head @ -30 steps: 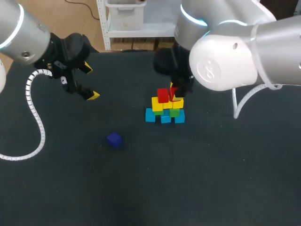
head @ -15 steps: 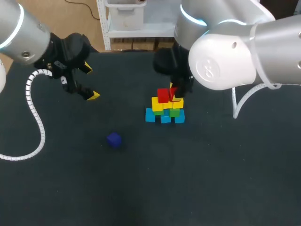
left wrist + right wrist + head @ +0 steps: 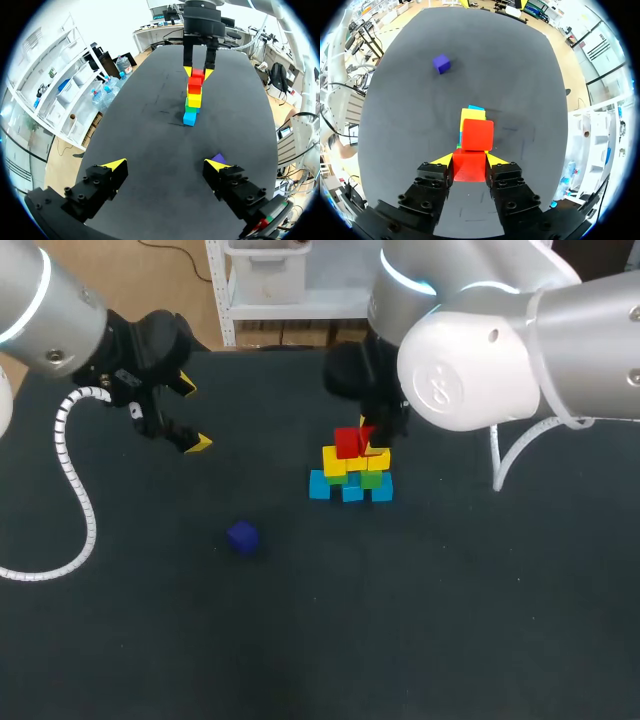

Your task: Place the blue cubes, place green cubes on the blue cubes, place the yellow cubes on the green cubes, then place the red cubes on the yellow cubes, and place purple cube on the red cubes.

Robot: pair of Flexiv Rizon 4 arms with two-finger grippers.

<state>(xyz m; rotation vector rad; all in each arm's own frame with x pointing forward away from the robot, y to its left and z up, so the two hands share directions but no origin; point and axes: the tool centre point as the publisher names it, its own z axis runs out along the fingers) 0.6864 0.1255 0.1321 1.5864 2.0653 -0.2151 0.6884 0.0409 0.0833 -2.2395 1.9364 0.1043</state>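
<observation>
— How many cubes, by colour?

— In the head view the bottom row has three light-blue cubes (image 3: pixel 352 492). Two green cubes show above them. Then comes a band of yellow cubes (image 3: pixel 334 462), but I can't fix their number. There are two reds on top. A single purple cube (image 3: pixel 242 536) lies alone on the table (image 3: pixel 450 620), to the near left of the pile and well apart from it.

— Which way does the pile run?

— Its rows run left to right, rising in steps. The cubes look level and square to the row.

— And the reds?

— One red cube (image 3: pixel 469 167) is clamped between the yellow tips of the right gripper (image 3: pixel 469 160), at the pile's top level on the right. The second red cube (image 3: pixel 477 134) sits just beside it, on the yellows.

— The other arm?

— The left gripper (image 3: pixel 192 414) hangs over the far left of the table with its fingers spread wide, grasping nothing.

— Surfaces?

— The cubes are plain, matte and sharp-edged, one solid colour each. The table top is dark and matte.
</observation>
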